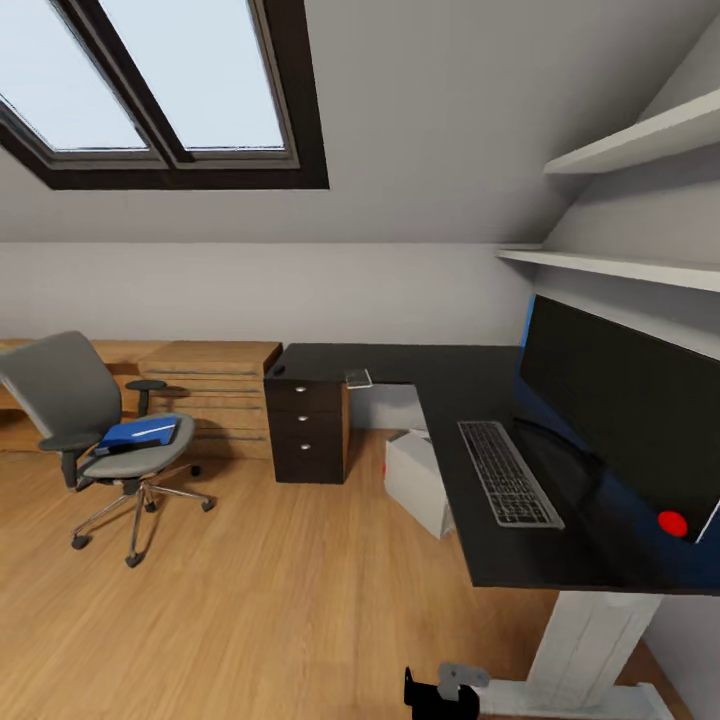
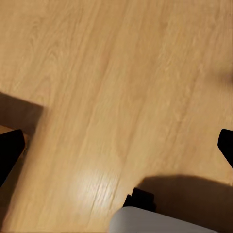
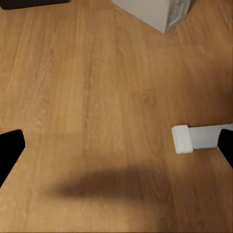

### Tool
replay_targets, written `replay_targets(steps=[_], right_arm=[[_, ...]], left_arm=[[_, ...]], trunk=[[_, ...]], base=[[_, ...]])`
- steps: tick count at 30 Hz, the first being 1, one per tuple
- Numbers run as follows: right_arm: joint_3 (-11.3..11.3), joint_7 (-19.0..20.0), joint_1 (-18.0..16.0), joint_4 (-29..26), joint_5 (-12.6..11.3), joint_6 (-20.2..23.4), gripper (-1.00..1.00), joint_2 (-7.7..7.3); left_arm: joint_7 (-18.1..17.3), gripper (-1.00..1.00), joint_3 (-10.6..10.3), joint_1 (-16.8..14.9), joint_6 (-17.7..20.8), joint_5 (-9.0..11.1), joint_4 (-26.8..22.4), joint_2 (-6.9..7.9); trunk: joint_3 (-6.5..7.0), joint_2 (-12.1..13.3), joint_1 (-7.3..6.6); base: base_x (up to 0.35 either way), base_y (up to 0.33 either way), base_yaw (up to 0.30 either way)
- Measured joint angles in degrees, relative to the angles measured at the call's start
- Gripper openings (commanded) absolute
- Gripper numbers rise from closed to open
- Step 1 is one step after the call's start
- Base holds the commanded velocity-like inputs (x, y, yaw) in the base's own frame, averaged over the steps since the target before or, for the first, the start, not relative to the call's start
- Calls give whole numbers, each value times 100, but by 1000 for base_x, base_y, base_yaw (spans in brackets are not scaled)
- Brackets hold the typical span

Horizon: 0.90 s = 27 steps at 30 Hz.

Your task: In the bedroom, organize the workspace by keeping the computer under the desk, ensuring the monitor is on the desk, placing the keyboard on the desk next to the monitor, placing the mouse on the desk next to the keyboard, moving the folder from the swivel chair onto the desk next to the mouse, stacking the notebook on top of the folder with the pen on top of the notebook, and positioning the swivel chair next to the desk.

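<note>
The swivel chair (image 1: 70,400) stands on the floor at the left, apart from the desk (image 1: 440,375). The blue folder (image 1: 140,433) lies on its seat. On the black desk at the right, the keyboard (image 1: 508,472) lies in front of the monitor (image 1: 620,400). Under the desk sits the pale grey computer (image 1: 420,482), whose corner is also visible (image 3: 155,12). A small pale flat item (image 1: 358,378) and a tiny dark one (image 1: 278,371) lie on the desk's far part, too small to identify. My left gripper (image 2: 116,150) and right gripper (image 3: 116,148) hang open over bare floor.
Light wooden low cabinets (image 1: 215,395) line the back wall beside the desk's dark drawers (image 1: 308,430). A white desk leg (image 1: 590,640) and its foot (image 3: 194,138) stand near me. Two wall shelves (image 1: 640,140) hang over the monitor. Open wood floor (image 1: 280,590) lies between chair and desk.
</note>
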Motion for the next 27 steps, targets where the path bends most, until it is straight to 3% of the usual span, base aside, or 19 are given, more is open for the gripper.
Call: replay_targets(steps=[14,23,27], right_arm=[[0,0,8,1,8,-4,100,1],[0,6,8,3,9,-5,100,1],[1,8,8,4,9,-5,100,1]], left_arm=[[-1,100,2,0,0,0,1,0],[5,100,2,0,-1,0,7,1],[4,100,2,0,-1,0,10,0]], trunk=[[16,0,0],[16,-1,0],[87,158,-87]], base=[[285,193,268],[321,24,201],[326,-84,31]])
